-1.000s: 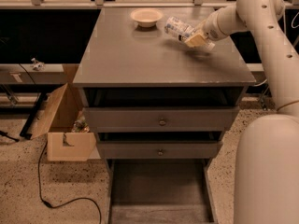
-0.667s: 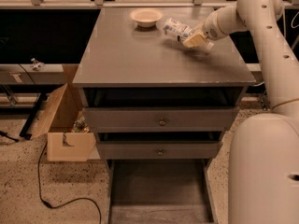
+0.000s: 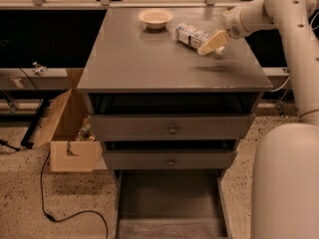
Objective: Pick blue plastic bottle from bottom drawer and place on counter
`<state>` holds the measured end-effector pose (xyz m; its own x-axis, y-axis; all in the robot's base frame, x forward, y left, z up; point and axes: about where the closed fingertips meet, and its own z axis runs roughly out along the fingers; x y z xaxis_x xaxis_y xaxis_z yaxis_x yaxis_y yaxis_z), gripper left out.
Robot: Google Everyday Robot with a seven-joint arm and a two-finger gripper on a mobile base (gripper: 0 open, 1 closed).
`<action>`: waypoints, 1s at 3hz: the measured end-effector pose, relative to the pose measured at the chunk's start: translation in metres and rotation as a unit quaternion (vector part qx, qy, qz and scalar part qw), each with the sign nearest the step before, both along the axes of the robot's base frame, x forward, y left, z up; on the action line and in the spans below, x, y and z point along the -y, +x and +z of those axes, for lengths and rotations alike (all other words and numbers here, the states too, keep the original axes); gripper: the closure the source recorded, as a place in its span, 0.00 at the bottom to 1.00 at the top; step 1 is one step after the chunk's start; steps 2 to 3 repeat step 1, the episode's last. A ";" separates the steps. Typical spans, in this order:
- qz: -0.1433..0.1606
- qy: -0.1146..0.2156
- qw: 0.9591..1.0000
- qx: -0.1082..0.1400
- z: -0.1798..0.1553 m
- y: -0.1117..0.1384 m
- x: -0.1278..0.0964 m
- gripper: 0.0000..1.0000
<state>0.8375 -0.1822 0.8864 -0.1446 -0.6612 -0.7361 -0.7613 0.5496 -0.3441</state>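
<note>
The blue plastic bottle (image 3: 191, 35), clear with a white-bluish label, lies on its side on the counter (image 3: 149, 63), to the right of the cream bowl (image 3: 155, 18). My gripper (image 3: 213, 45) is at the bottle's right end, slightly above the counter, with its shadow on the surface below it. I cannot tell whether it still touches the bottle. The bottom drawer (image 3: 169, 203) is pulled out below, and the part of its grey inside that shows holds nothing.
The two upper drawers (image 3: 172, 129) with round knobs stand slightly open. An open cardboard box (image 3: 70, 133) and a black cable (image 3: 60, 215) lie on the floor at left. My white base (image 3: 286, 183) fills the lower right.
The bottle has shifted a little toward the counter's front. The gripper has barely moved.
</note>
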 end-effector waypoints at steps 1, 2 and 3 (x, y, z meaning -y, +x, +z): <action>-0.002 -0.007 1.000 0.013 0.020 -0.027 0.013 0.00; -0.002 -0.007 1.000 0.013 0.020 -0.027 0.013 0.00; -0.002 -0.007 1.000 0.013 0.020 -0.027 0.013 0.00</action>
